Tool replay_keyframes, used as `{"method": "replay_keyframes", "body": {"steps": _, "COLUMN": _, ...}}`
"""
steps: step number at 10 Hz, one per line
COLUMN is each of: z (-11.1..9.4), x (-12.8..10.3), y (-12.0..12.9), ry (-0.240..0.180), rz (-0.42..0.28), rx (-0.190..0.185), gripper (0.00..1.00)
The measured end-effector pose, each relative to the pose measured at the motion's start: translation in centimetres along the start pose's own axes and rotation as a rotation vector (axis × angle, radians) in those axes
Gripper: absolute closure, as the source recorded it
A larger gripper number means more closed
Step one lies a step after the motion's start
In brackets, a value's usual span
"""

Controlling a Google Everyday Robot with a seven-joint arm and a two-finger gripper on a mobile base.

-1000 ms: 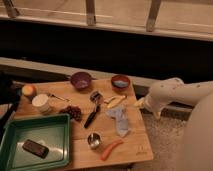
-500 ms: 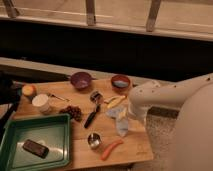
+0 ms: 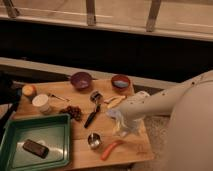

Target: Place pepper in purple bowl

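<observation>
Misalignment threatens: the gripper (image 3: 122, 126), jaws spread wide and holding nothing, hovers over the blue cloth behind the pepper (image 3: 111, 149), and a skewed descent could knock it off the table (image 3: 80, 157).

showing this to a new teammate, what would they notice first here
The big white arm reaches in from the right, with its open gripper hovering over the wooden table close to the orange-red pepper near the front edge. Next comes the green tray at front left, then the purple bowl at the back.
</observation>
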Motion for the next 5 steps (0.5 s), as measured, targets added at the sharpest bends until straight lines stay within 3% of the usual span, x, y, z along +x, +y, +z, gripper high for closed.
{"method": "replay_keyframes", "body": {"steps": 4, "z": 0.18, "x": -0.02, "y": 0.16, "ry": 0.004, "rz": -0.004, "rx": -0.005, "gripper": 0.20}}
{"method": "replay_keyframes", "body": {"steps": 5, "z": 0.80, "x": 0.22, "y": 0.32, "ry": 0.024, "rz": -0.003, "rx": -0.011, "gripper": 0.20}}
